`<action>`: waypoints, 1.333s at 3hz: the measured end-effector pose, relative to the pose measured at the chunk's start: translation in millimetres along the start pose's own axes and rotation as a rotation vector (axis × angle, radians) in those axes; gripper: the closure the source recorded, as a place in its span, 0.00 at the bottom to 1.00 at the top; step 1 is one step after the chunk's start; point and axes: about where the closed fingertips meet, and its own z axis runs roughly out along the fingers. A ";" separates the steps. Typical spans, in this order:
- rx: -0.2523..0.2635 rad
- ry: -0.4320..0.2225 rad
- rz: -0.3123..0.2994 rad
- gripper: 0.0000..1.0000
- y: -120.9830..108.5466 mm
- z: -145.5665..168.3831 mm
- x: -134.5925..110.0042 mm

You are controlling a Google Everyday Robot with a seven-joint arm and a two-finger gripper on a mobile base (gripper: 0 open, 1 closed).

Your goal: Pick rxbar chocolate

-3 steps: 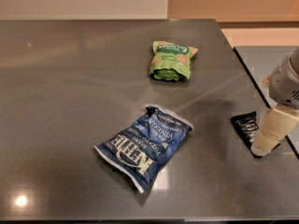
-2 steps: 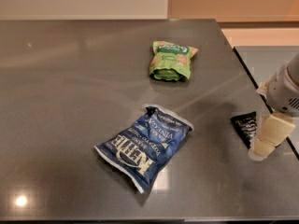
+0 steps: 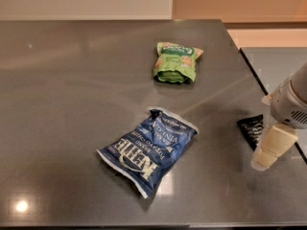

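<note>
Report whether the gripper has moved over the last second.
Yes. The cream two-finger gripper has slid slightly lower in view, toward the near edge of the dark table, measured against the small flat black snack-bar wrapper, which stayed put.

Table (image 3: 72, 80): bag (image 3: 151, 152), pouch (image 3: 175, 61), rxbar (image 3: 251, 128); gripper (image 3: 265, 161) beside

My arm's pale grey wrist (image 3: 292, 102) runs out of the right edge, so I see only its end. The cream gripper (image 3: 269, 150) hangs at the right side of the dark grey table (image 3: 72, 104), which is cut off by the left edge. It covers the near right end of the small flat black rxbar chocolate wrapper (image 3: 250, 127). I cannot tell whether they touch. The wrapper's white lettering is too small to read, and the print on the crumpled green snack pouch (image 3: 175, 61) is blurred.
</note>
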 end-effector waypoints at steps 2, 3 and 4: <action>0.001 0.004 0.024 0.00 -6.9 11.4 5.9; -0.008 0.011 0.034 0.18 -11.0 17.9 7.9; -0.017 0.018 0.039 0.41 -10.1 23.1 9.8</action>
